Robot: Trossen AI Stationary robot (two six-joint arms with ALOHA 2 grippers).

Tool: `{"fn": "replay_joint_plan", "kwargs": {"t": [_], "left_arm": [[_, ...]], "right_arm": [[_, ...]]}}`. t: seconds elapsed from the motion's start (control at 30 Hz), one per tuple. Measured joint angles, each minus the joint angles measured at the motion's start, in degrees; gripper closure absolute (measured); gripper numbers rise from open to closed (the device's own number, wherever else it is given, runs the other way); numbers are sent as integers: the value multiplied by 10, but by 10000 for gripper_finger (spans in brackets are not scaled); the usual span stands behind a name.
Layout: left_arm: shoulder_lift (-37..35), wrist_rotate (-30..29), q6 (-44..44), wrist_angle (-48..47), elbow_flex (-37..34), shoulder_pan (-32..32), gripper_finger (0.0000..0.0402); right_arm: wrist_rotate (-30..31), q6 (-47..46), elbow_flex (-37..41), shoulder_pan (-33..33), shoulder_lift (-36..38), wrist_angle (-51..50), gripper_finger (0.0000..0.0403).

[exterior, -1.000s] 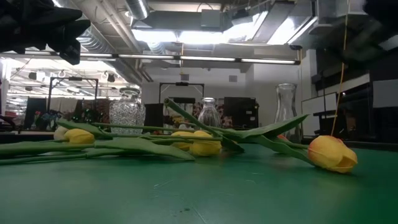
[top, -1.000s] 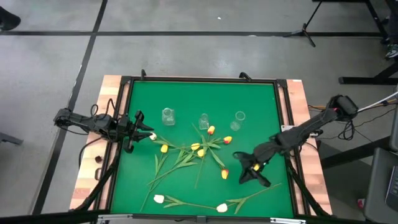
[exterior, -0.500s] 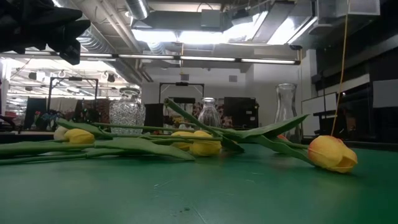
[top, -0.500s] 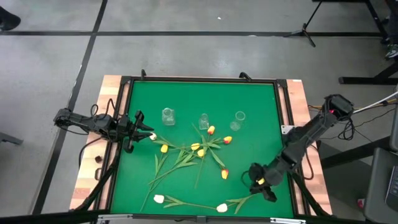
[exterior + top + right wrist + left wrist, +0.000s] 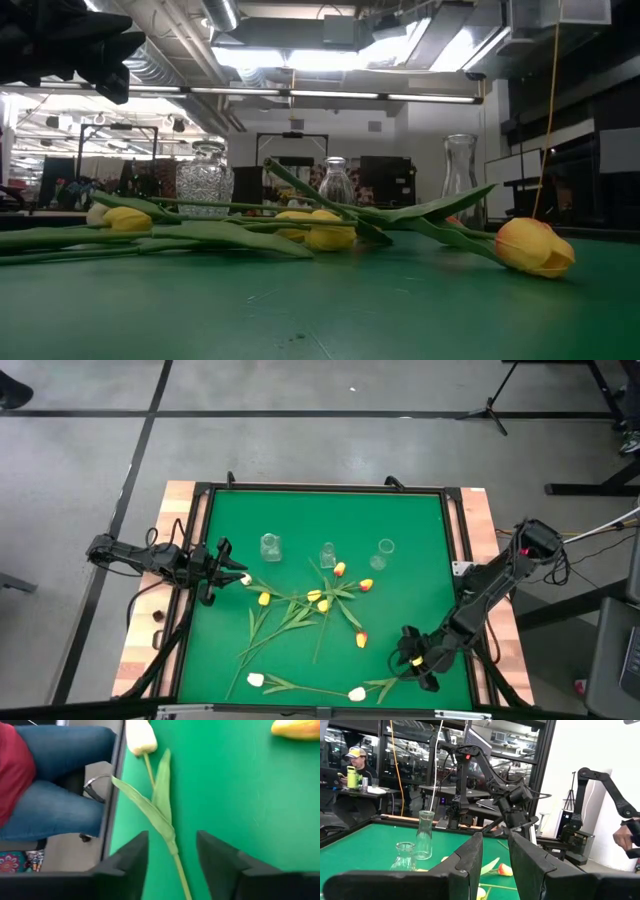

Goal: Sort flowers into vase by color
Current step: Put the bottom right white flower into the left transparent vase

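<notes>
1. The right gripper (image 5: 418, 663) is seen low over the near right part of the green felt-covered table (image 5: 420, 540). Its two dark fingers (image 5: 125, 860) are spread, with a thin green stem (image 5: 179, 870) running between them; nothing is pinched.
2. That stem belongs to a white-budded tulip (image 5: 140, 736) lying along the near table edge, its long narrow leaf (image 5: 145, 810) folded across the stem.
3. The left gripper (image 5: 222, 571) hangs at the left side of the table. Its fingers (image 5: 465, 865) are set partly apart, and nothing is seen between them (a waiting arm, by the look of it).
4. The remaining tulips lie in a tangled pile (image 5: 315, 600) at mid-table, with another white one (image 5: 256, 680) near the front edge. Three clear glass vases (image 5: 328, 552) stand in a row behind the pile; none is seen to hold a flower.
5. Risks, as judged:
   - The stem is thin and lies flat on the felt, so closing fingers may slide over it or catch only the leaf.
   - A grip far from the bud would let the head droop and miss a narrow vase neck.
   - The tulip lies at the table edge and could be nudged off.
</notes>
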State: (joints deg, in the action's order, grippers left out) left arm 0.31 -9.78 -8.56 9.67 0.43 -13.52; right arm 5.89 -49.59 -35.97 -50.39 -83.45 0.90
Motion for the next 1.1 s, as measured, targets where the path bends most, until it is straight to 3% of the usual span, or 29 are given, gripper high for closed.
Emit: {"fn": "replay_joint_plan", "kwargs": {"t": [0.1,0.23,0.67,0.93,1.1], "left_arm": [[0,0,0,0,0,0,309],[0,0,0,0,0,0,309],[0,0,-3,2,0,0,309],[0,0,-3,3,0,0,309],[0,3,-21,3,0,0,309]], "right_arm": [[0,-1,0,2,-16,0,181],[14,2,0,2,-22,2,160],[97,48,0,1,-32,24,158],[64,45,0,-4,-89,101,158],[74,46,-22,-29,-106,121,158]]}}
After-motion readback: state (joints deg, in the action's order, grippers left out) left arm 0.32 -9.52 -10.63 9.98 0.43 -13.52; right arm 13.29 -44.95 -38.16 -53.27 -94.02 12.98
